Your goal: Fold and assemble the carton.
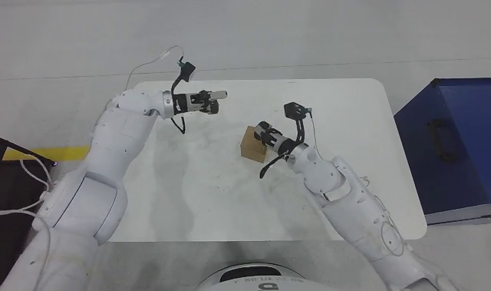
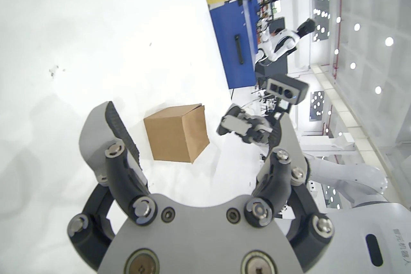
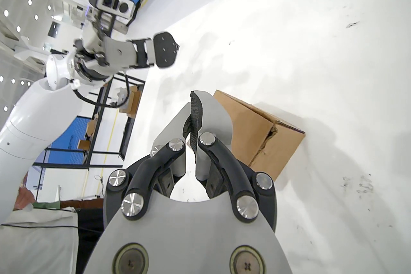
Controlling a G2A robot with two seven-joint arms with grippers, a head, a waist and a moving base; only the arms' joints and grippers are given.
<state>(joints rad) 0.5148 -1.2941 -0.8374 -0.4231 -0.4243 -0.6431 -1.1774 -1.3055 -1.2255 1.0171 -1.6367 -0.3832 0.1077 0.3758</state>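
**A:** Where's the carton [image 1: 254, 143]?

**B:** Abt mid-table [image 1: 192, 206], a bit toward the R arm's side. It sits flat on the white top w/ all flaps shut.

**A:** Which way does it point? Long axis?

**B:** It's near-cubic, so no clear long axis. It's turned slightly askew to the table edges. One side face has a flap seam. Can't tell which table edge that face looks at.

**A:** Material, texture?

**B:** Plain brown corrugated cardboard, matte, mostly crisp corners. The seam edge is a little crumpled. In the L wrist view one top flap edge lifts a hair.

**A:** Right gripper [image 1: 263, 131]?

**B:** It's up by the carton's far R corner. The L wrist view shows a sliver of table btwn the two, so they're apart. Its fingers are pressed together w/ nothing btwn them.

**A:** Left gripper [image 1: 217, 101]?

**B:** It's near the table's far edge, well apart from the carton and aimed toward it. Jaws are spread wide and hold nothing.

**A:** Finger build?

**B:** Curved bare-metal plates on black linkages, w/ black ribbed rubber pads [image 2: 123, 130].

**A:** Anything else?

**B:** The table top is smooth w/ rounded corners and a few dark scuffs. A blue box [image 1: 453, 145] w/ a dark handle stands off the table's R end.
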